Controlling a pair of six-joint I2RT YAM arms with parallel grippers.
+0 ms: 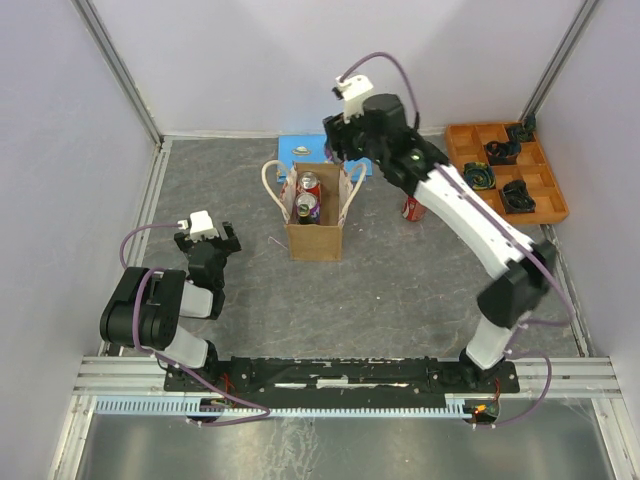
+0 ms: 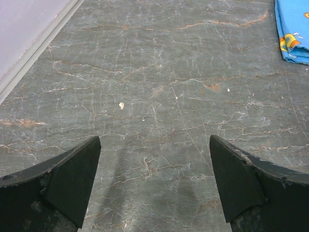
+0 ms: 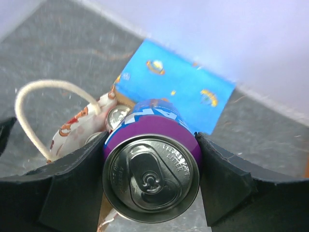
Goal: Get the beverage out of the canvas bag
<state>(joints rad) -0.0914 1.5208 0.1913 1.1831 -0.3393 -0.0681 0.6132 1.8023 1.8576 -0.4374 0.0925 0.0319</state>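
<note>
The purple can (image 3: pixel 152 169) is clamped between your right gripper's (image 3: pixel 150 140) fingers at the centre of the wrist view, above the canvas bag (image 1: pixel 315 238) mid-frame overhead. Two other cans (image 1: pixel 306 207) stand inside the bag. Your left gripper (image 2: pixel 154 145) is spread wide over bare table (image 2: pixel 145 72), lower left overhead.

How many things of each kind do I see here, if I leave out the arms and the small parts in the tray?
Drink cans: 4
Canvas bag: 1
Blue cloth: 1
Orange tray: 1
Total: 7
</note>
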